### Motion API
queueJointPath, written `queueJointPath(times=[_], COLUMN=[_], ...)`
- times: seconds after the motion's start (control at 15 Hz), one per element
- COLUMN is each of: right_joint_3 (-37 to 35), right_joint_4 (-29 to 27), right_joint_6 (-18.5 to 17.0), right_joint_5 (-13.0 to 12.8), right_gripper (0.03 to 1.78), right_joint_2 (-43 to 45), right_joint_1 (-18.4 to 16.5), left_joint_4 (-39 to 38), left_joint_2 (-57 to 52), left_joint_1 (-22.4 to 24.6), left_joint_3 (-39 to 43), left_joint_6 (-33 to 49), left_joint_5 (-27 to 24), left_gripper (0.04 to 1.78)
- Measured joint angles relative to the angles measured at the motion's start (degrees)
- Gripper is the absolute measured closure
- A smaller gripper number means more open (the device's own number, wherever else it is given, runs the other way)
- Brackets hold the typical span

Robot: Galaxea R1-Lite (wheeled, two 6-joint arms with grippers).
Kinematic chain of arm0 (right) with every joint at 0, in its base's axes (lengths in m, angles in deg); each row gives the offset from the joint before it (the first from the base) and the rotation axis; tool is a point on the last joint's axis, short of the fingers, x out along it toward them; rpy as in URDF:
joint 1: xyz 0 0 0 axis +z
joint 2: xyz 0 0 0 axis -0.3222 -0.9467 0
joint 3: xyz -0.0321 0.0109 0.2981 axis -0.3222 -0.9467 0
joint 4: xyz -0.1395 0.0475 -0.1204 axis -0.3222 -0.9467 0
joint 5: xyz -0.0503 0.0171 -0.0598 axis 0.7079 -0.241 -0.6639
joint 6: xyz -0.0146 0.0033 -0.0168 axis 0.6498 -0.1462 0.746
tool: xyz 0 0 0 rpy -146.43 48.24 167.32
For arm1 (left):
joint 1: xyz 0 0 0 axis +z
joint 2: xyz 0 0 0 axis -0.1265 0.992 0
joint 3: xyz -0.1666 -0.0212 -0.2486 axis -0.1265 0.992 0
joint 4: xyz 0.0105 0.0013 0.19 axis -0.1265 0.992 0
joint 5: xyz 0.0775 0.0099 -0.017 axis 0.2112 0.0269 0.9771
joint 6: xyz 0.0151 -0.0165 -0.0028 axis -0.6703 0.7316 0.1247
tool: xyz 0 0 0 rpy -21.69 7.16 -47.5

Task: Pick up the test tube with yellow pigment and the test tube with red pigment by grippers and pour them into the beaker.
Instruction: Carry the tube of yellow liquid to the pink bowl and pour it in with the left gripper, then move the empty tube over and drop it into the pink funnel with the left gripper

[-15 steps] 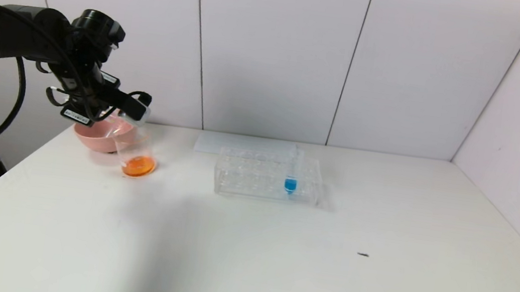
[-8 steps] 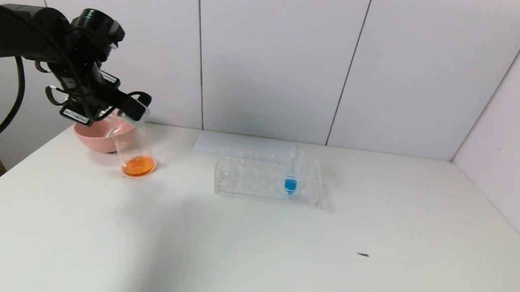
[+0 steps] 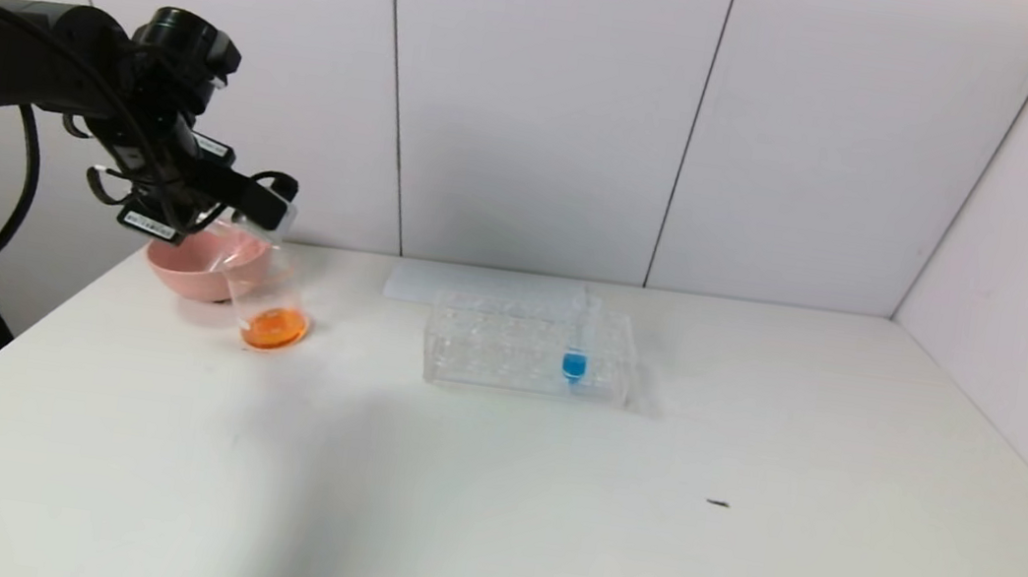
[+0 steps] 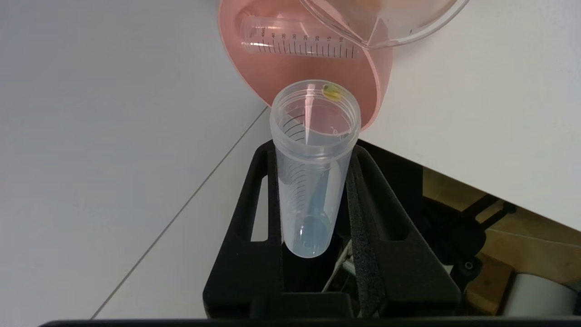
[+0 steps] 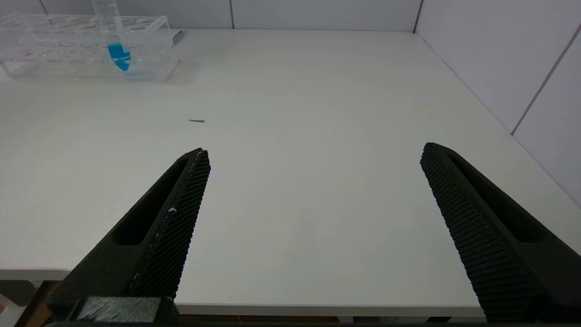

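Observation:
My left gripper (image 3: 271, 209) is shut on a clear graduated test tube (image 4: 313, 172) and holds it tilted above the pink bowl, beside the beaker's rim. The tube is empty apart from a yellow drop (image 4: 332, 92) at its mouth, so it is the test tube with yellow pigment. The beaker (image 3: 269, 301) stands in front of the bowl with orange liquid in its bottom; its rim (image 4: 386, 27) shows in the left wrist view. No test tube with red pigment is in view. My right gripper (image 5: 314, 152) hangs open over the table's near right edge, holding nothing.
The pink bowl (image 3: 189, 271) stands at the table's far left, and an empty graduated tube (image 4: 295, 42) lies in it. A clear tube rack (image 3: 506, 347) at mid-table holds a blue-liquid tube (image 3: 576, 356). A small dark speck (image 3: 718, 502) lies on the table.
My left gripper has risen a little with the empty tube. Beaker, bowl and rack have not moved.

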Motion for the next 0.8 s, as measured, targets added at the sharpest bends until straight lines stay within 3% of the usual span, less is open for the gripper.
queueJointPath(times=[0.27,0.8], right_joint_3=[0.0,0.0], right_joint_4=[0.0,0.0], right_joint_6=[0.0,0.0], right_joint_5=[0.0,0.0], right_gripper=[0.11,0.11], right_joint_2=[0.0,0.0], right_joint_1=[0.0,0.0], left_joint_4=[0.6,2.5], left_joint_2=[-1.3,-3.3], left_joint_1=[2.3,3.7], left_joint_3=[0.5,1.6], left_joint_6=[4.8,22.4], left_joint_5=[-7.8,-16.4], left_gripper=[1.37,1.37])
